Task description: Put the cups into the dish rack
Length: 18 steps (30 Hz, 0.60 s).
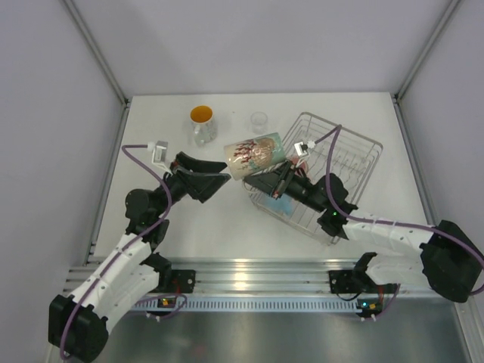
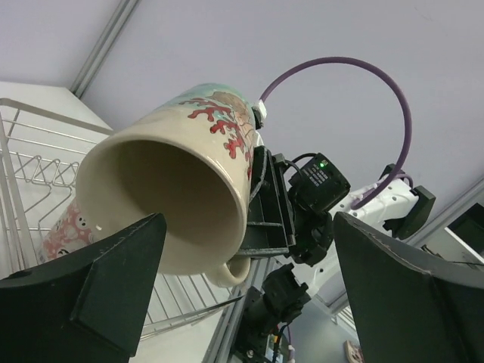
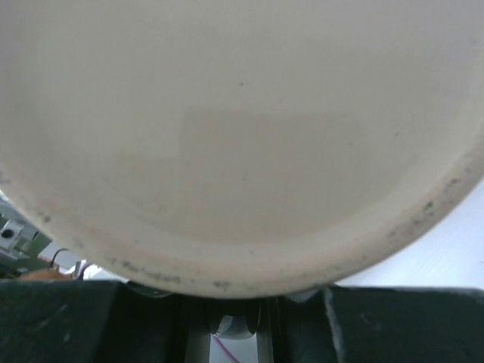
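From above, the patterned mug (image 1: 253,151) hangs in the air at the near-left corner of the dish rack (image 1: 355,151). It is not in yet. The right gripper (image 1: 281,179) pinches it tight. The left gripper (image 1: 221,181) is just beside it, spread wide and holding nothing. The orange mug (image 1: 202,123) and the clear glass (image 1: 259,120) wait on the white table (image 1: 227,227), apart from the rack. Grey walls and metal posts stand around.

In the left wrist view, a pink cup (image 2: 64,231) already lies in the rack.

In the right wrist view, the mug's pale bottom fills nearly everything.
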{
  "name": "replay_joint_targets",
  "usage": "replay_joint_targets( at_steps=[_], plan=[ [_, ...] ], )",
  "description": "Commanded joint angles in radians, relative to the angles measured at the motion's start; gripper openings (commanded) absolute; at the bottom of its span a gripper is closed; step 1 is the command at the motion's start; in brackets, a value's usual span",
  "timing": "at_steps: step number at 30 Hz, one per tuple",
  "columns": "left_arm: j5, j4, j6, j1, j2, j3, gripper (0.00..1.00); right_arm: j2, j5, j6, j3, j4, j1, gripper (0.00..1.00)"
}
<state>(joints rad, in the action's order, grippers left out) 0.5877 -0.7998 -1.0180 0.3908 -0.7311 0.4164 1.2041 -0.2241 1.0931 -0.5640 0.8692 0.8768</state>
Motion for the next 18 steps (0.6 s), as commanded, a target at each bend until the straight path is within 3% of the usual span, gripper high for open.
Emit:
replay_joint_targets(
  at_steps=[1, 7, 14, 18],
  plan=[
    [0.018, -0.038, 0.002, 0.005, 0.001, 0.009, 0.98, -0.107, 0.019, -0.009, -0.001, 0.134, -0.045, 0.0],
    [0.02, -0.038, 0.002, 0.005, 0.002, 0.002, 0.98, -0.227, 0.041, -0.056, 0.049, -0.017, -0.122, 0.0],
    [-0.002, 0.019, 0.045, 0.005, 0.021, 0.004, 0.98, -0.452, 0.199, -0.235, 0.041, -0.482, -0.147, 0.0],
    [-0.012, 0.03, 0.059, 0.005, 0.024, -0.001, 0.98, -0.547, 0.339, -0.3, 0.026, -0.666, -0.148, 0.0]
  ],
)
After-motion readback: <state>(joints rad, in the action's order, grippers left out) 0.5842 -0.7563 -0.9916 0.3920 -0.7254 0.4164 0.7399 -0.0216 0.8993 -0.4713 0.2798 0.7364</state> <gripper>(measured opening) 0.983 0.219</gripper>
